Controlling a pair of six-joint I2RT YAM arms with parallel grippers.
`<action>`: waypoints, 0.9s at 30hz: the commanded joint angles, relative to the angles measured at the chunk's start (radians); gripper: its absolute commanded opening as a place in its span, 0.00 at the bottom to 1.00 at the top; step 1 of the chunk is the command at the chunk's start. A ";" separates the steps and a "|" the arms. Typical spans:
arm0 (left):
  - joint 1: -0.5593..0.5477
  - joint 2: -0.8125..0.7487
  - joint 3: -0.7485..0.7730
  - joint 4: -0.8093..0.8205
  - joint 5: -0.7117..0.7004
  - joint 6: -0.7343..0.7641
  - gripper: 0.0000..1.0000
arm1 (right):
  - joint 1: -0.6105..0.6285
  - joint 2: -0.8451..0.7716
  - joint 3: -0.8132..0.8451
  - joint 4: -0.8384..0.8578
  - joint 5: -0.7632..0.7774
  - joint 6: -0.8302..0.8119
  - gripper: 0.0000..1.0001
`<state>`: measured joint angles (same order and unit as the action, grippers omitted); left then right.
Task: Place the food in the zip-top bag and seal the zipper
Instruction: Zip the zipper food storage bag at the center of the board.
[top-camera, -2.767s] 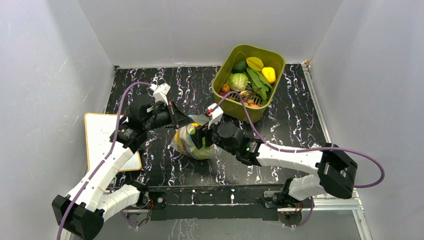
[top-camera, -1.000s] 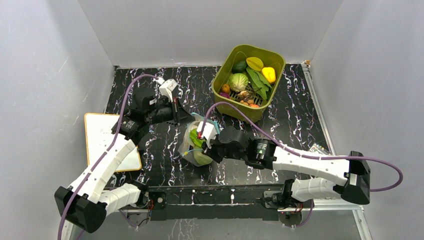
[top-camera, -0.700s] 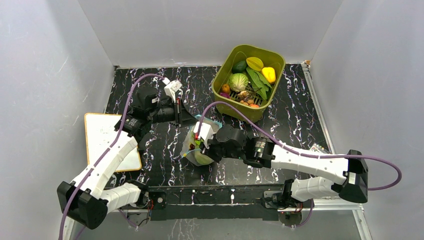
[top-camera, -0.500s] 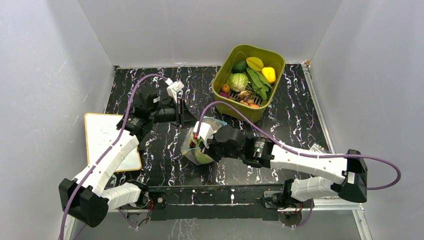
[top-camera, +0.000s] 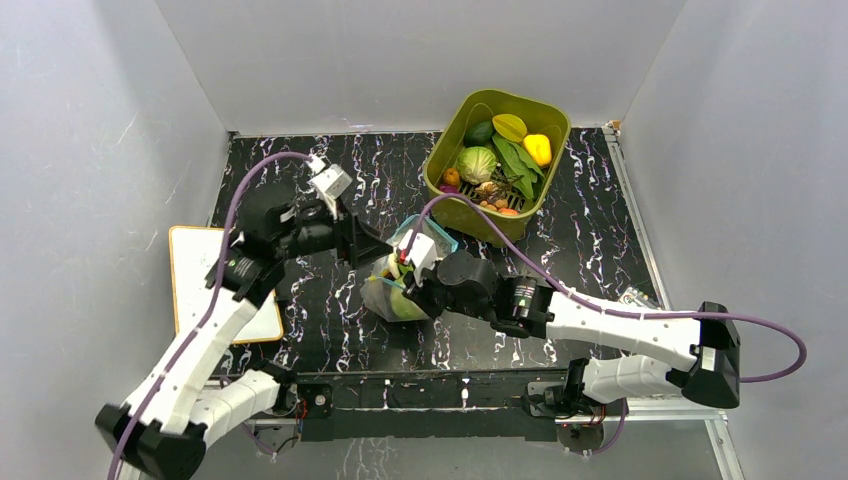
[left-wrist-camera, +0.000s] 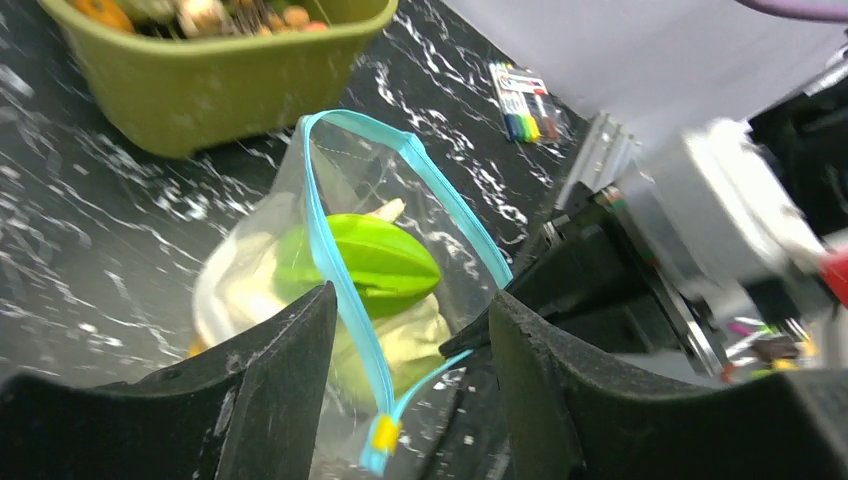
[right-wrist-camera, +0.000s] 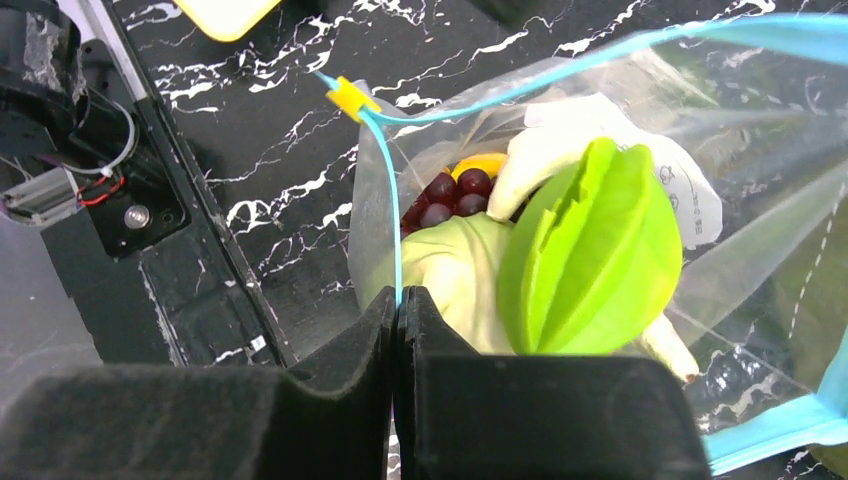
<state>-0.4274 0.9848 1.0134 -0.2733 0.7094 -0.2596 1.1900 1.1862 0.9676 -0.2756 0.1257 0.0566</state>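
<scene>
The zip-top bag (top-camera: 392, 302) lies mid-table with its mouth gaping. Inside it are a green star fruit (right-wrist-camera: 590, 250), dark grapes (right-wrist-camera: 440, 200) and pale food pieces. Its light blue zipper (left-wrist-camera: 330, 240) loops round the mouth, and the yellow slider (left-wrist-camera: 383, 435) sits at its near end. My left gripper (left-wrist-camera: 412, 300) is open, a finger on each side of the zipper strip, not pinching it. In the top view the left gripper (top-camera: 372, 250) is at the bag's left edge. My right gripper (right-wrist-camera: 398, 292) is shut on the zipper strip just below the slider (right-wrist-camera: 350, 97).
The olive-green tub (top-camera: 455, 215) stands at the back right, holding more food (top-camera: 480, 163): cabbage, leaves, a yellow piece. A white board (top-camera: 205, 275) lies at the table's left edge. A marker pack (left-wrist-camera: 520, 100) lies to the right. Both arms crowd the bag.
My left gripper has opened, let go of the bag's edge and drawn back slightly. The bag's mouth has spread wider. My right gripper has closed on the zipper.
</scene>
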 joint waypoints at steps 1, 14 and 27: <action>-0.001 -0.164 -0.024 0.011 -0.065 0.213 0.56 | -0.003 -0.041 0.025 0.104 0.054 0.053 0.00; -0.002 -0.382 -0.224 -0.104 0.006 0.668 0.51 | -0.003 -0.067 0.002 0.112 0.046 0.054 0.00; -0.002 -0.388 -0.445 0.269 0.029 0.597 0.49 | -0.003 -0.084 -0.013 0.109 -0.017 0.034 0.00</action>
<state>-0.4274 0.5804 0.5964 -0.1699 0.6796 0.3439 1.1893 1.1431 0.9516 -0.2577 0.1265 0.1036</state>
